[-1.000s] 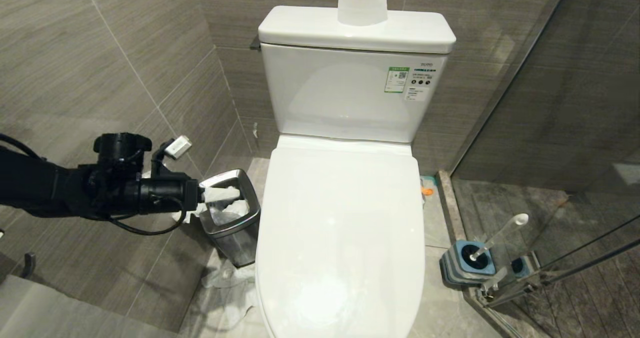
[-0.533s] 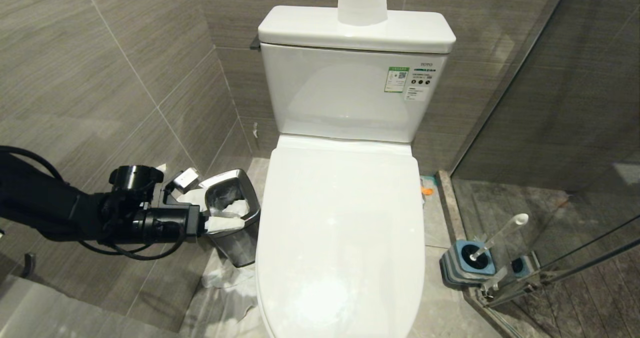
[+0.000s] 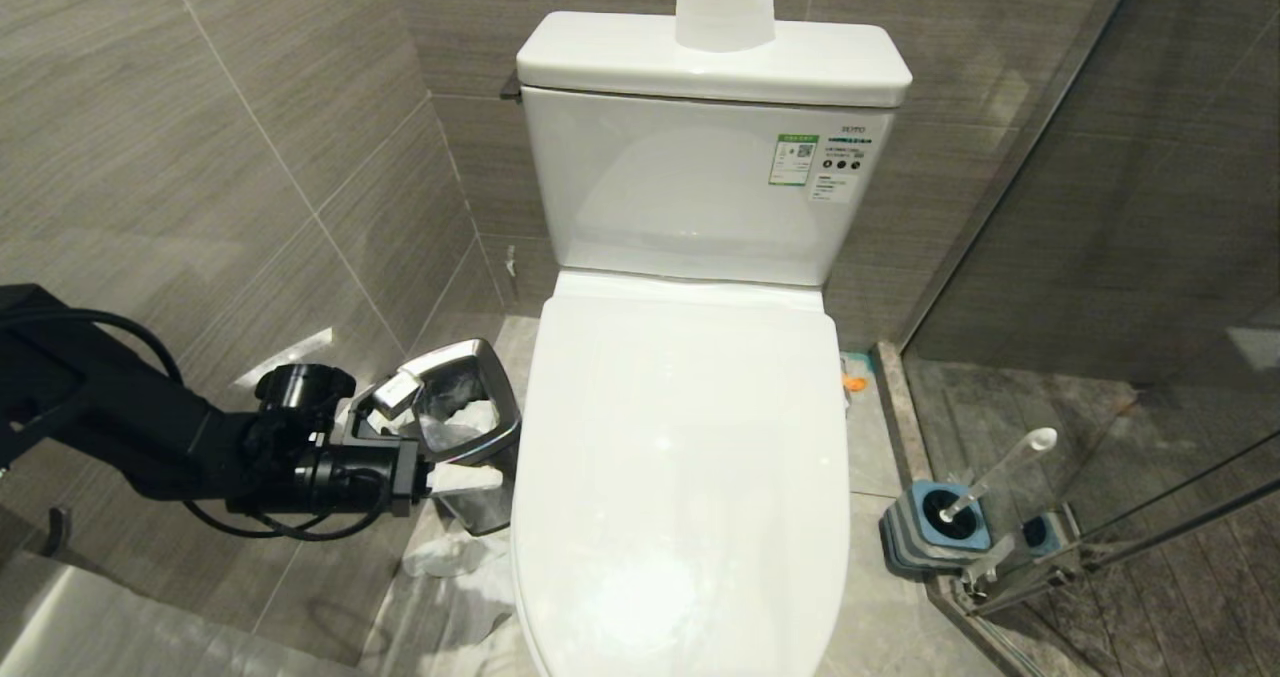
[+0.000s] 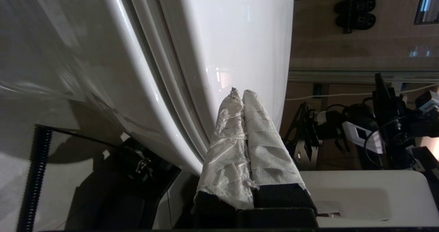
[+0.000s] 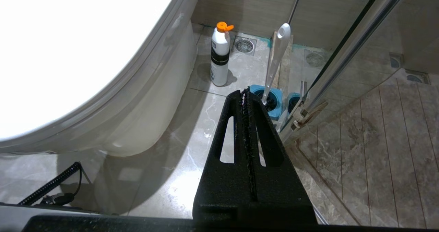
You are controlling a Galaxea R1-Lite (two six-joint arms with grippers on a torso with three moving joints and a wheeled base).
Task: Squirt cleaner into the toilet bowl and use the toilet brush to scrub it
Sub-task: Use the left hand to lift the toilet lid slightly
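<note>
Toilet bowl (image 3: 680, 477) lid down, toilet brush (image 3: 995, 477) in its holder (image 3: 935, 527) by the glass door: left gripper (image 3: 465, 479), paper-wrapped jaws pressed together, should wedge under the lid's left edge and lift.

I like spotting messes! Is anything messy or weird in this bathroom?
Yes. Crumpled paper lies on the floor beside the steel bin instead of inside it. Also, the left gripper has its fingers wrapped in paper, shut, beside the closed toilet lid.
</note>
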